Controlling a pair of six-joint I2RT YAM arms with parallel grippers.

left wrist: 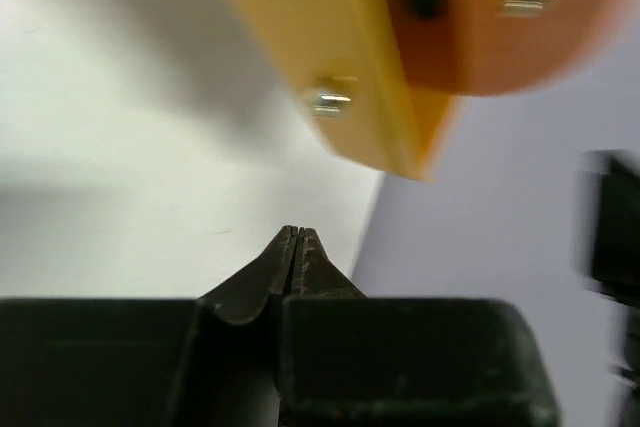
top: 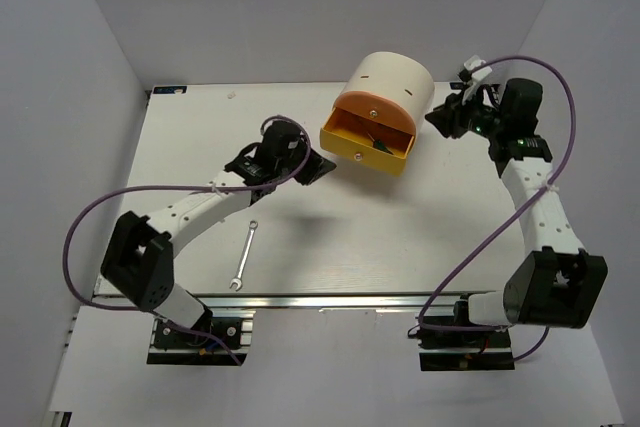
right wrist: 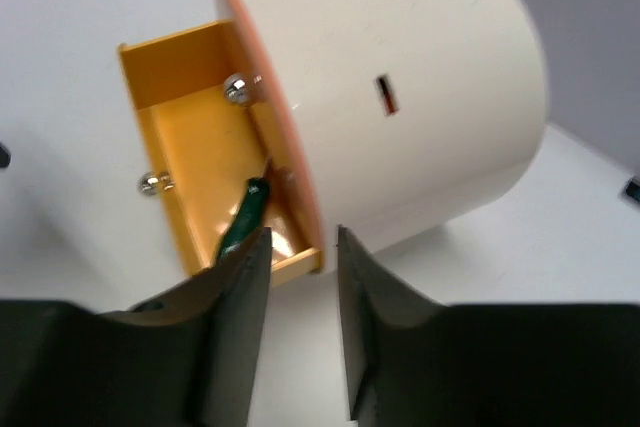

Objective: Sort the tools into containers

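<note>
The cream drum cabinet (top: 392,77) stands at the back middle. Its yellow drawer (top: 366,137) is pulled out, under the orange front (top: 375,107). A green-and-black screwdriver (top: 381,144) lies inside the drawer and shows in the right wrist view (right wrist: 240,219). A silver wrench (top: 245,255) lies on the table near the front left. My left gripper (top: 322,166) is shut and empty, just left of the drawer front (left wrist: 335,57). My right gripper (top: 441,119) is open and empty, right of the cabinet (right wrist: 400,87), above the drawer's end (right wrist: 200,162).
Purple cables (top: 85,217) loop off both arms. The white table (top: 380,237) is walled by grey panels at left, back and right. Small knobs (left wrist: 330,100) stick out from the drawer fronts.
</note>
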